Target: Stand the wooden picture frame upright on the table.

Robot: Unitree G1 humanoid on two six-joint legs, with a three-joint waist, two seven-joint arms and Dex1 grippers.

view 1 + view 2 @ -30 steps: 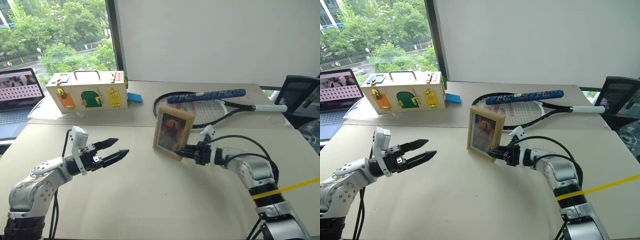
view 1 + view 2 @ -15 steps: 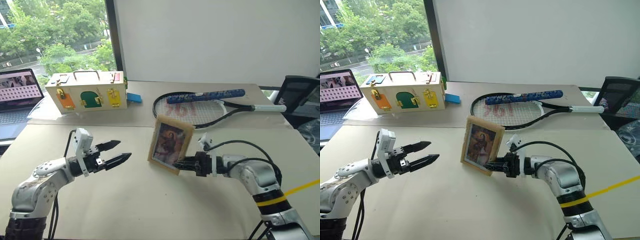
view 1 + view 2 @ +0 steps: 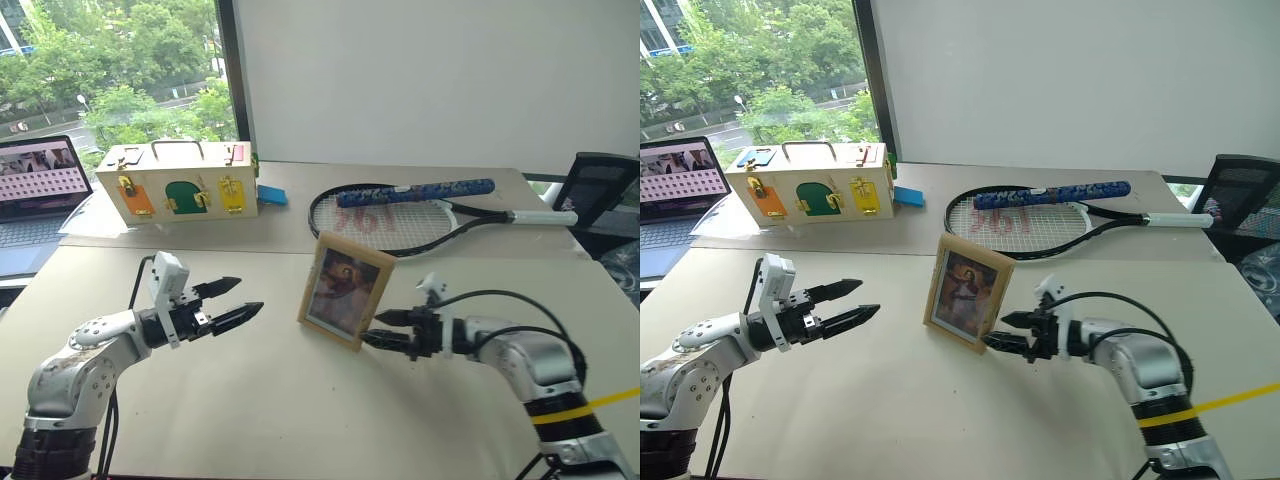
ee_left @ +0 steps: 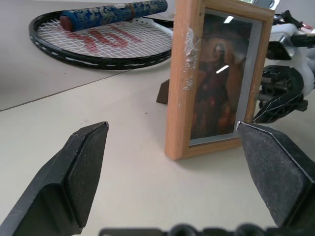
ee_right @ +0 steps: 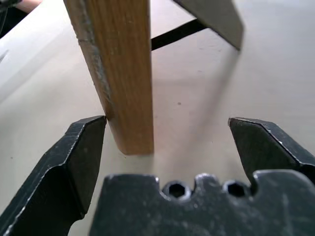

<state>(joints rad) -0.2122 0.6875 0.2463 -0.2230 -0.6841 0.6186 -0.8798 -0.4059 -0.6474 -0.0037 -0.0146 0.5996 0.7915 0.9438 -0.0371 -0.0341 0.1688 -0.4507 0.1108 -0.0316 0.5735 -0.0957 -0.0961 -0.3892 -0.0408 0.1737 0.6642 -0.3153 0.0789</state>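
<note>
Standing wooden picture frame (image 3: 345,290), long axis vertical

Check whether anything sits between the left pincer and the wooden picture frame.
Nothing visible does. Bare table lies between the open left pincer and the wooden picture frame, which stands upright. The open right pincer is on the frame's other side.

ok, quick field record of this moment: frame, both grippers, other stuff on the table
frame: wooden picture frame stands upright on the table, picture side toward the robot, stand flap propped behind it
right gripper: right gripper open, fingers at the frame's lower corner, no grip on it
left gripper: left gripper open, apart from the frame, holds nothing
behind frame: tennis racket lying flat
far left: latch box, laptop
</note>
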